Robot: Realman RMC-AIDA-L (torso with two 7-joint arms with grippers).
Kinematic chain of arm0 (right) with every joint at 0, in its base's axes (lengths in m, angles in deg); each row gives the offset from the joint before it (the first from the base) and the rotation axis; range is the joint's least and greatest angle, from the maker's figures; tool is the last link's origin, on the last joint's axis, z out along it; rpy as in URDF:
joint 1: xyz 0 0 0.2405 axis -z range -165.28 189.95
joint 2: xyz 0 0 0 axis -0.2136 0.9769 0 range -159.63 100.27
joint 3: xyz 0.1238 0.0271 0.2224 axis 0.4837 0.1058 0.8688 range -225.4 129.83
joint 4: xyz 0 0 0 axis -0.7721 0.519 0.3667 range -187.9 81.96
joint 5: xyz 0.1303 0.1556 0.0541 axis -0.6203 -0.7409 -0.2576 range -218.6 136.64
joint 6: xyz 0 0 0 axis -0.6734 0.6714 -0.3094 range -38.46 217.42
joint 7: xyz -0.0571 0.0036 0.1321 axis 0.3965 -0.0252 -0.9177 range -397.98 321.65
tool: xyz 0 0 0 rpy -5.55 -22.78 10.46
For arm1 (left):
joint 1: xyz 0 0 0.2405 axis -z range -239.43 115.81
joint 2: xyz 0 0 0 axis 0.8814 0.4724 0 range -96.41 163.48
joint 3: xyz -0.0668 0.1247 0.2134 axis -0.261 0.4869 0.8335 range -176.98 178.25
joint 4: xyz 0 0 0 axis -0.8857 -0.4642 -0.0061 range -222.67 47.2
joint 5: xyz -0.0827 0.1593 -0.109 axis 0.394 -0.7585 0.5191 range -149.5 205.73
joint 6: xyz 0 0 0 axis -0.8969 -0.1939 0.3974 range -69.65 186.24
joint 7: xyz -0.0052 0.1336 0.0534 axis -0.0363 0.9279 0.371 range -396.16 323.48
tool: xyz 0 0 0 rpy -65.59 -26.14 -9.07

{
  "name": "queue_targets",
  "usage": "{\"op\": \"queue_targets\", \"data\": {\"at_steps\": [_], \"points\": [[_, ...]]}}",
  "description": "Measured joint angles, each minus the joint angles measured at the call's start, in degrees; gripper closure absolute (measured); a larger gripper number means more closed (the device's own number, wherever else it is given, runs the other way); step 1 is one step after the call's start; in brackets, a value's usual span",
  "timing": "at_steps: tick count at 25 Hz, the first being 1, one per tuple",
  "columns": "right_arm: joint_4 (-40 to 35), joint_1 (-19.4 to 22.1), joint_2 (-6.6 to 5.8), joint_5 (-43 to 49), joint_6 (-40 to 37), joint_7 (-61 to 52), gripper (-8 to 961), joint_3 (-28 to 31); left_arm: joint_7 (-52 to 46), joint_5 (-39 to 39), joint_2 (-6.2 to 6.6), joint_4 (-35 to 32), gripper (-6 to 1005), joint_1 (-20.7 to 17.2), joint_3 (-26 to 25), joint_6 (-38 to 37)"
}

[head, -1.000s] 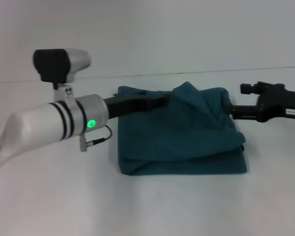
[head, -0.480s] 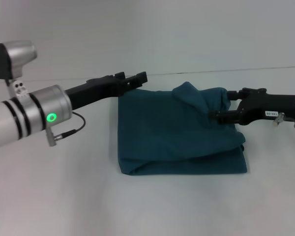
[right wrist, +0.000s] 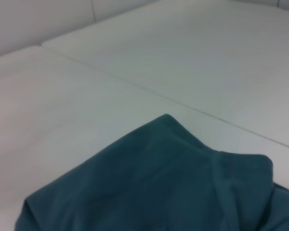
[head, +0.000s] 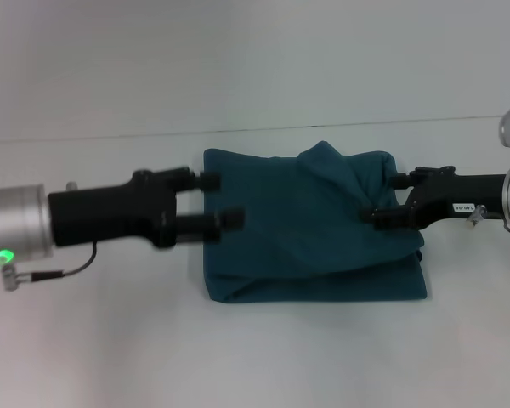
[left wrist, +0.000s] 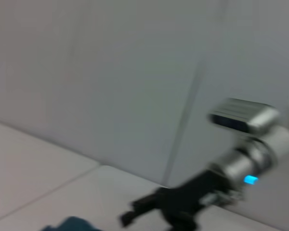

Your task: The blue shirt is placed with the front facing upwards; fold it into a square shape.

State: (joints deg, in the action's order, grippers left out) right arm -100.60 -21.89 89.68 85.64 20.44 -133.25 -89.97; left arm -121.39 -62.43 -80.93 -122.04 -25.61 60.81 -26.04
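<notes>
The blue shirt lies folded into a rough square on the white table, with a raised bunched fold at its back right part. No lettering shows on the shirt. My left gripper is open, its fingers hovering over the shirt's left edge. At the shirt's right side, my right gripper is open against the bunched cloth. In the left wrist view a scrap of the shirt shows, with the right arm's gripper farther off. The right wrist view looks down on the shirt.
A seam in the white table runs just behind the shirt. Bare tabletop lies in front of the shirt and on both sides of it.
My left arm has swung from the shirt's back left corner to its left edge, with the fingers now spread. The right gripper has shifted slightly toward the shirt. The shirt has not moved.
</notes>
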Motion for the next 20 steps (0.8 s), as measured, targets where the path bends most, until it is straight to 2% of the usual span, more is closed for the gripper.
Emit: {"op": "queue_targets", "data": {"at_steps": [4, 8, 12, 20], "points": [[1.24, -1.35, 0.03, 3.41, 2.31, -2.76, 11, -1.32, 1.83, -3.57, 0.07, -1.51, 204, -0.91, -2.03, -6.38], [2.73, -2.08, 0.04, 8.26, 3.53, -5.68, 11, -3.47, 1.96, -4.05, -0.30, -1.70, 203, -1.83, -2.30, -6.70], [2.57, -1.14, 0.17, 10.16, 3.55, -6.97, 12, -4.47, 1.99, -4.11, -0.43, -1.72, 203, -2.25, -2.77, -6.79], [-6.36, 0.45, 0.22, 6.26, -0.02, -9.06, 12, -4.43, 2.16, -3.85, -0.47, -1.73, 207, -2.23, -3.11, -6.54]]}}
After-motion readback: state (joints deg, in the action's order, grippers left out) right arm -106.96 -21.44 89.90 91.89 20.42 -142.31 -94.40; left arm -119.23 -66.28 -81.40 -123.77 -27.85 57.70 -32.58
